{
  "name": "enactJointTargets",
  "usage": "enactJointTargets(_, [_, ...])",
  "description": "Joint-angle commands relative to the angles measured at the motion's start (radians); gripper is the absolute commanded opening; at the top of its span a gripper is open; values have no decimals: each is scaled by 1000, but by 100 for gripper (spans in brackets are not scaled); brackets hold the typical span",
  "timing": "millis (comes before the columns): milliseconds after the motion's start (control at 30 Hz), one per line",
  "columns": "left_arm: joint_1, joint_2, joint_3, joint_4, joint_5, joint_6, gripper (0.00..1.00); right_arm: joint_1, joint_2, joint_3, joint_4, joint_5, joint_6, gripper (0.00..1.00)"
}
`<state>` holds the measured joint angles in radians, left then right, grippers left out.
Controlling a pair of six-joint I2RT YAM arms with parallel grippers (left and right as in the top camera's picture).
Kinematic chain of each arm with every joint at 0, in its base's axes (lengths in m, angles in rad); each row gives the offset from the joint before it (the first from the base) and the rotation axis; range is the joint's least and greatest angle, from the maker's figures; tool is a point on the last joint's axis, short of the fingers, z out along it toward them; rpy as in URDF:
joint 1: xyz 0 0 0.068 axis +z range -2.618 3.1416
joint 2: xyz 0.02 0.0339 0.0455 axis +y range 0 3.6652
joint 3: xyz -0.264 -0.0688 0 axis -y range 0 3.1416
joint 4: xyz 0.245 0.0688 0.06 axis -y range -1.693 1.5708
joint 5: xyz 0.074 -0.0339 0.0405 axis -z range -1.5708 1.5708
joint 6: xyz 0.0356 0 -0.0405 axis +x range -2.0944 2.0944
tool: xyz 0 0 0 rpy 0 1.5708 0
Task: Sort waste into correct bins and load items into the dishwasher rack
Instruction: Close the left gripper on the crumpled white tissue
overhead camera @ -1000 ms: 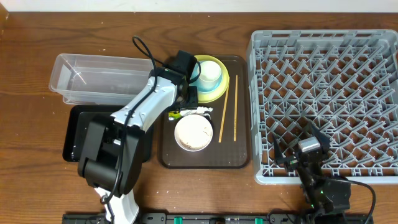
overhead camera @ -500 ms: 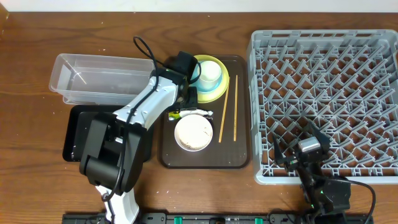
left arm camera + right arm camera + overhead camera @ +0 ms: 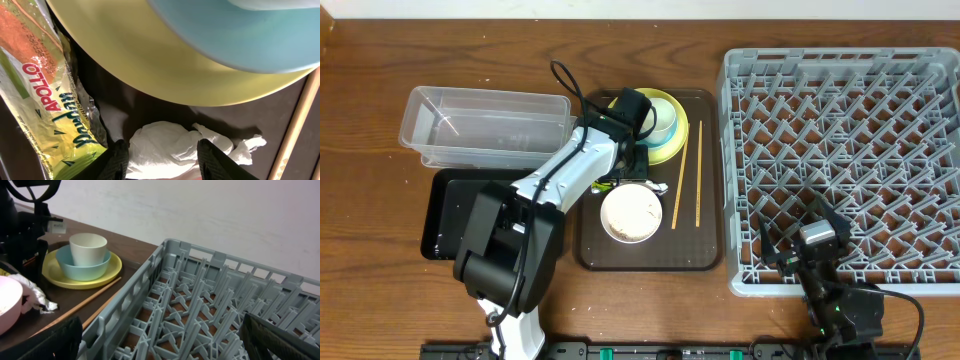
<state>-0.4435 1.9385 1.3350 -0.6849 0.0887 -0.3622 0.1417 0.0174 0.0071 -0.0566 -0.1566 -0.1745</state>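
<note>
A dark brown serving tray sits on the wooden table.

Dark brown wooden table, plain white wall behind, soft even light

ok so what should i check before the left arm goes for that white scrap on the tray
1. Left gripper lined up on the crumpled white scrap: ok, a finger on each side.
2. Jaws apart: ok.
3. Pads touching the scrap: cannot tell.
4. Snack wrapper clear of the fingers: not ok, its edge lies right by one finger.
5. Yellow plate clear: ok, apart from the scrap.
6. Right gripper out of the way: ok, open over the dishwasher rack.
</note>
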Motion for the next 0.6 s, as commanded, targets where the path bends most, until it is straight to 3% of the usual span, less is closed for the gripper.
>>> enactJointTargets(0, [0, 15, 4, -6, -23, 9, 48, 7, -1, -2, -4, -1, -10, 99])
enactJointTargets(367, [-1, 18, -74, 64, -23, 9, 47, 7, -1, -2, -4, -1, -10, 99])
enactJointTargets(567, [-1, 18, -76, 93, -23, 9, 6, 7, -1, -2, -4, -1, -10, 99])
